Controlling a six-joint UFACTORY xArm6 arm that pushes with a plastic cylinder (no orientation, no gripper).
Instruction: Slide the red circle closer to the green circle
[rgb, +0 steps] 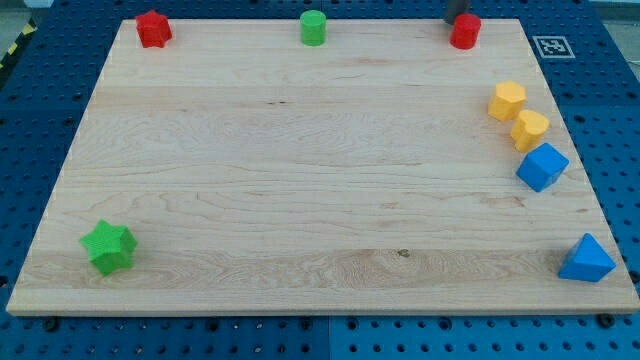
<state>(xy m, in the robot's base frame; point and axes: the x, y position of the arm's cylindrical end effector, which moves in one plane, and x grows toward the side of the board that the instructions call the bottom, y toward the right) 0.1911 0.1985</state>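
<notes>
Green star (109, 247) at bottom-left irrelevant: no claw, nothing held, my tip (458, 20) touches red circle (465, 32) top-right, so push steadily left toward green circle (313, 27).

Blocks: two red (153, 28) (465, 32), two green (313, 27) (109, 247), two yellow (507, 100) (530, 129), two blue (542, 166) (586, 260).

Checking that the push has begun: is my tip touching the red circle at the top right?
Cannot tell. In the camera view, my tip meets the upper-left edge of the red circle with no visible gap, but overlap from this angle doesn't prove contact.
</notes>
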